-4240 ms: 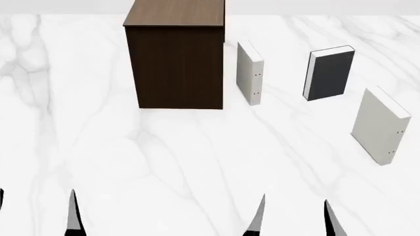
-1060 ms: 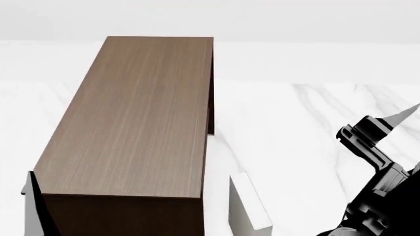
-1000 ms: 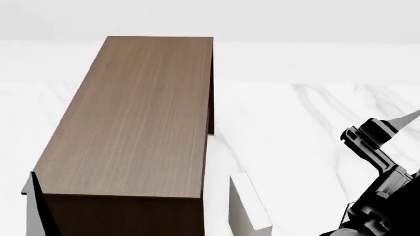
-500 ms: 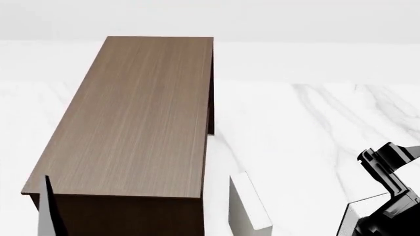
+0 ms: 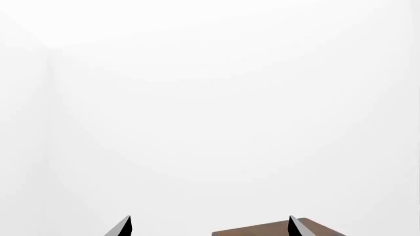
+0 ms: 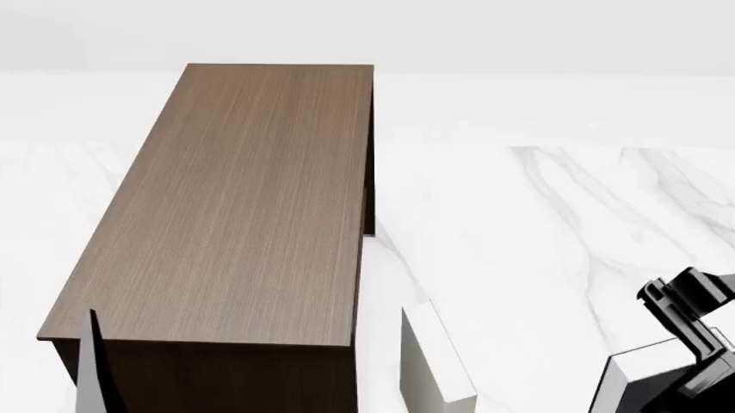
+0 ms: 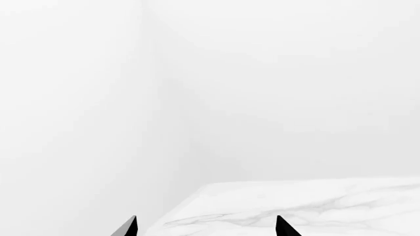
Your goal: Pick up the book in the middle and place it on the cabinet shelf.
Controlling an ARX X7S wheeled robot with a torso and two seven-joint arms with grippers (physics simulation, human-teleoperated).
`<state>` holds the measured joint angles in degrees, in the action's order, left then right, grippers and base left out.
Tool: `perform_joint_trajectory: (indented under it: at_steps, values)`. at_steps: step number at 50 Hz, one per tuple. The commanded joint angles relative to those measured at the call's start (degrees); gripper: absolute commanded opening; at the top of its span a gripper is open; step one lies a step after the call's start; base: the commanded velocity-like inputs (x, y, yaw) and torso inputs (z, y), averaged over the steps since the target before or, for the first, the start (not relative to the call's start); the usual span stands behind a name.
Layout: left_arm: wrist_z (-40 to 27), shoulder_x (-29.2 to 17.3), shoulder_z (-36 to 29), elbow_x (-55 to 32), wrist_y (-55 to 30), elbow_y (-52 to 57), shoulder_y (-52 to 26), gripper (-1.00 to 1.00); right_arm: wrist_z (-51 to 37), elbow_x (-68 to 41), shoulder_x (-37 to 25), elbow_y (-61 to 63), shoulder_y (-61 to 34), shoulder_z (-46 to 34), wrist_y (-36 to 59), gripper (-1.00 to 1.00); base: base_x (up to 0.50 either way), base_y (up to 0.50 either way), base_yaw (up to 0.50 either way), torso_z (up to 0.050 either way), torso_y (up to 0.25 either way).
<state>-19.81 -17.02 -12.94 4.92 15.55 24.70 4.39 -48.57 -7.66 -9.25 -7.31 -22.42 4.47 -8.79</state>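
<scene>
At lower right, right hand sunk lower than before, both hands spread wide, empty.

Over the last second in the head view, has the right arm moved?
Yes. The right arm has dropped toward the frame's bottom right corner, away from the cabinet, which keeps its place in the view.
</scene>
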Motion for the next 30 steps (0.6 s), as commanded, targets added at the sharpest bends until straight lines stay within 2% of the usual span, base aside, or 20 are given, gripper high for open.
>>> perform_joint_trajectory:
  at_steps: [1,30]
  values:
    - [1.14,0.96,1.33,0.32,-0.26,-0.22,-0.10,1.00,2.04,0.20,0.72,0.14,0.79,0.39,0.42,1.00,0.00,0.00,0.00,0.000,0.000]
    - [0.78,0.13,0.68,-0.59,-0.14,-0.82,0.10,1.00,4.51,-5.00,5.27,-3.94,4.15,-5.70,-0.24,1.00,0.00,0.00,0.00,0.000,0.000]
